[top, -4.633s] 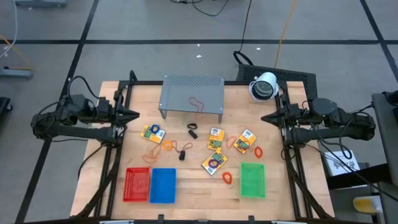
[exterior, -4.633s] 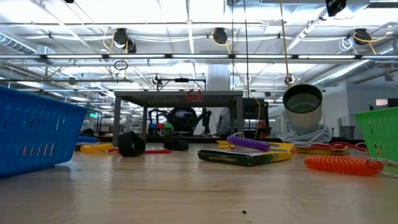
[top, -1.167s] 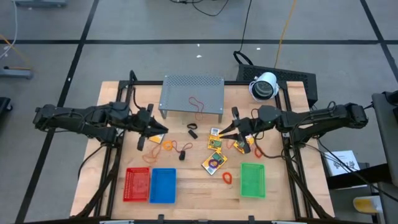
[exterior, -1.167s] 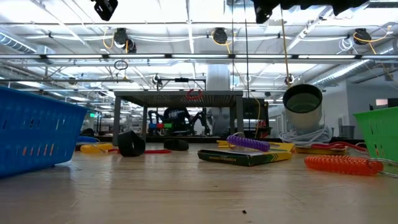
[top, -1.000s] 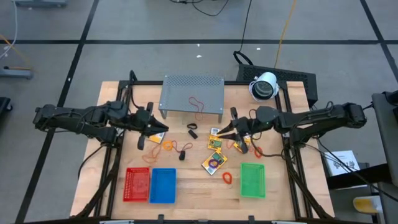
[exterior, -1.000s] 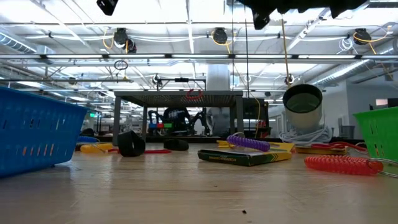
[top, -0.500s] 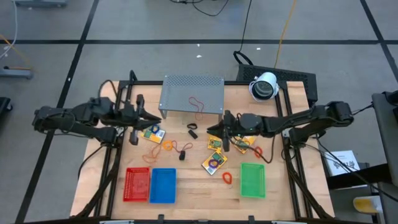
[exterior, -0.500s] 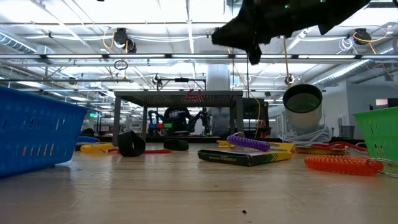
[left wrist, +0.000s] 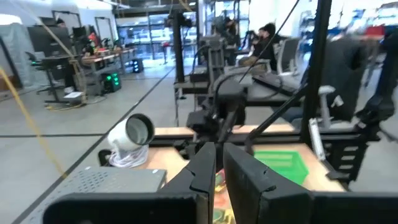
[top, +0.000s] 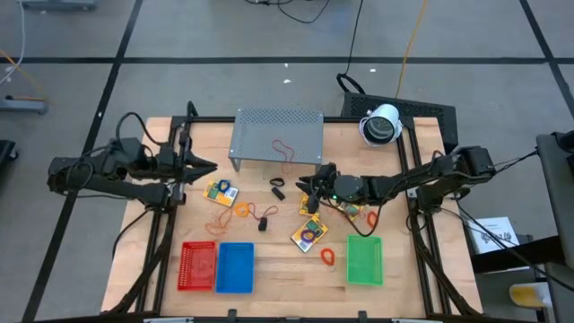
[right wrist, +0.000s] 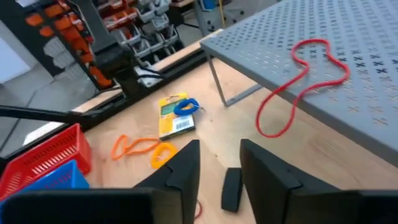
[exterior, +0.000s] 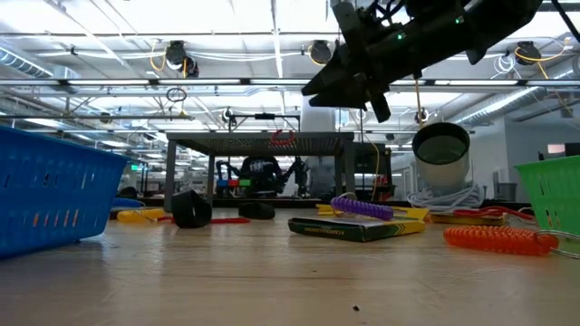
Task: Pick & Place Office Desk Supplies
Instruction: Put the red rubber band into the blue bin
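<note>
Baskets number three, red [top: 198, 265], blue [top: 235, 266] and green [top: 364, 258], nearest; beyond them four yellow packets [top: 308, 235] lie before the grey shelf [top: 277, 136], which carries one red band [top: 285, 150]. Right claw [top: 308, 188] hovers empty, slightly parted, over them; left claw [top: 212, 167], pinched empty, waits beside the shelf.

1. High view: slanting down over the whole surface [top: 269, 260].
2. Low view: at surface height, level, near the packets.
3. Wrist views: forward past each arm's fingers; both share the grey shelf [top: 277, 133].

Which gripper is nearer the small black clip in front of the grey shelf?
Right. The right gripper hovers just beside the black clip; the left gripper sits farther off.
</note>
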